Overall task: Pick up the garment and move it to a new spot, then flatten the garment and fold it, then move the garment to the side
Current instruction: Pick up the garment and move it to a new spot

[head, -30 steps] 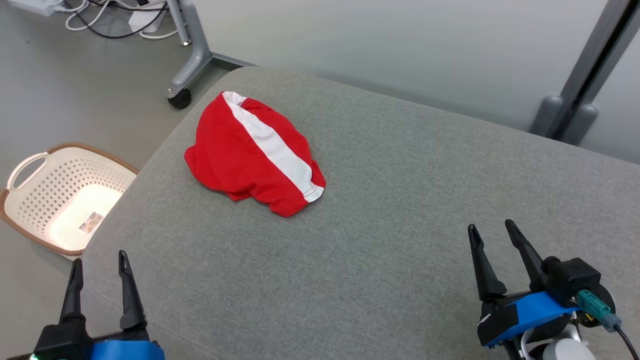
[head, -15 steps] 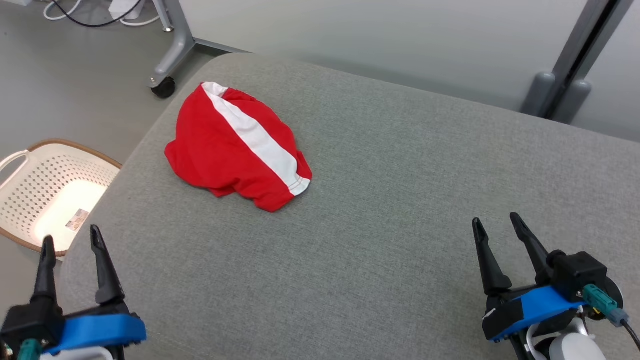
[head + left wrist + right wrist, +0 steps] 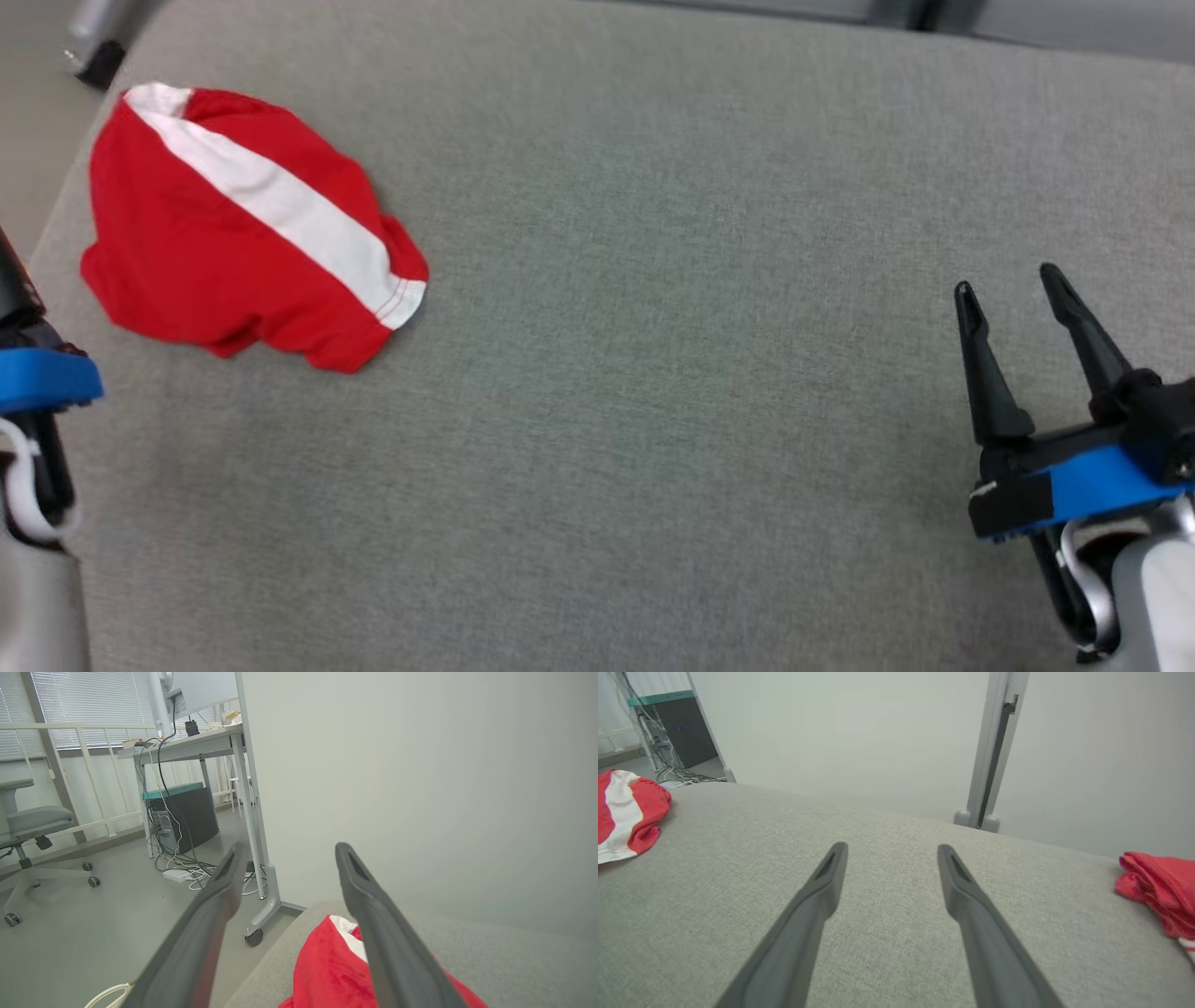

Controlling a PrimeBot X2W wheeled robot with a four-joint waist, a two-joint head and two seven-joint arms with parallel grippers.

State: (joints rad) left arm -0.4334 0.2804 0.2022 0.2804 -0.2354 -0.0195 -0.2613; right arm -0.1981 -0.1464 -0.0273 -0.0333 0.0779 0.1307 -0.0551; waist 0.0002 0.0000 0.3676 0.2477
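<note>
The garment [image 3: 233, 224], red with a white stripe, lies crumpled at the upper left of the head view, on the grey cushion [image 3: 653, 392] near its left edge. The left gripper [image 3: 290, 849] is released and empty; the garment shows at the bottom of the left wrist view, partly behind one finger. The right gripper [image 3: 1007, 280], at the right edge of the head view, is also released and empty, well apart from the garment. Another red cloth [image 3: 1157, 891] lies at the right edge of the right wrist view.
</note>
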